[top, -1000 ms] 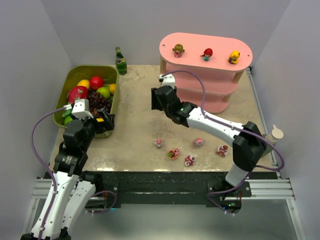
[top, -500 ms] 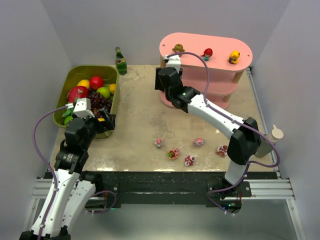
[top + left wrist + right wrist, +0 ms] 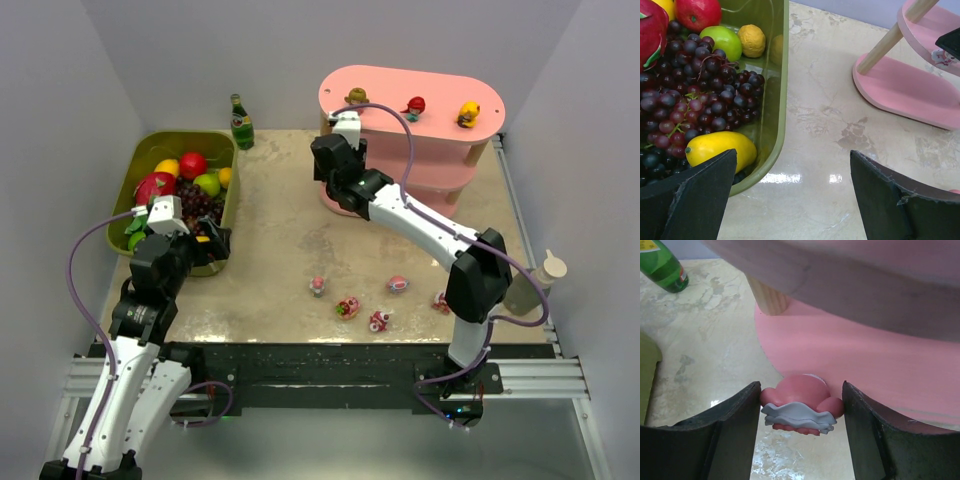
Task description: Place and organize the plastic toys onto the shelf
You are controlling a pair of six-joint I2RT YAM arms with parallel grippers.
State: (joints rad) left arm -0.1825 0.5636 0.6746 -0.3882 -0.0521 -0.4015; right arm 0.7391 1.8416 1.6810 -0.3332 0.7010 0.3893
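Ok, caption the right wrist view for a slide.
Right gripper holding a pink figurine at the shelf edge.

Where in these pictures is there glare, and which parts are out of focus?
Left wrist view: two bright glare spots on the table beside the bin. Right wrist view: the near board of the shelf is blurred, while the toy is clear. Top view: even light, with a faint sheen along the table's near edge.

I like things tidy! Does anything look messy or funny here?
Nothing looks spilled or broken. Five little toys lie scattered on the table, not in a row like the three toys on the shelf. The right gripper holds a pink toy by the shelf.
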